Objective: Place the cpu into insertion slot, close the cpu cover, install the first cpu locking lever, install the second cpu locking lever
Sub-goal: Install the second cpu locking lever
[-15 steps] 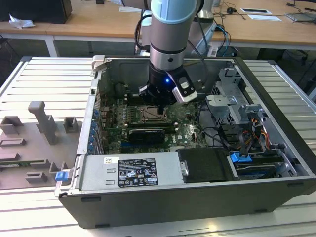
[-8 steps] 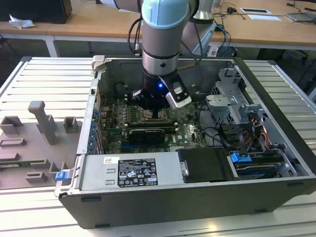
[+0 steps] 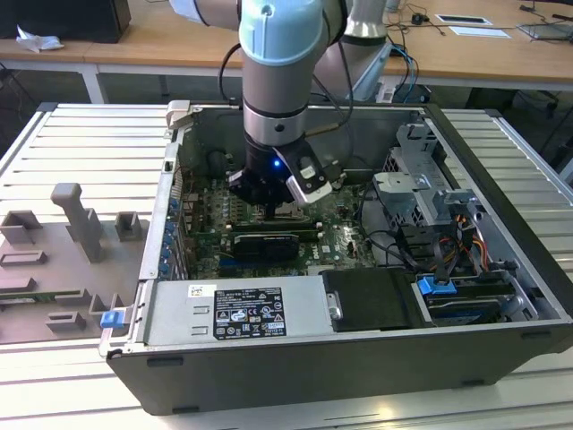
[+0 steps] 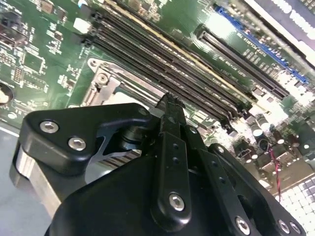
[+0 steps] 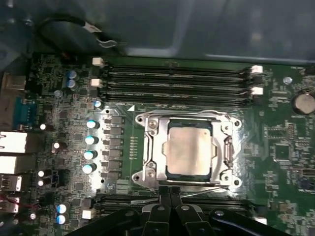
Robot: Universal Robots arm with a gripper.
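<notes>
At the centre of the first wrist view, the cpu [image 5: 189,152] sits in the insertion slot [image 5: 147,177] with the cpu cover [image 5: 153,147] down around it. The gripper [image 5: 170,192], fingers pressed together and holding nothing, hovers at the socket's lower edge.

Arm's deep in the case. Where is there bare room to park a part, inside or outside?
Outside, the ribbed table is bare along the exterior view's left of the case, behind the grey fixtures. Inside it is crowded: the gripper sits at the cpu cover closed over the cpu, memory slots beside, cables and drive bay opposite.
</notes>
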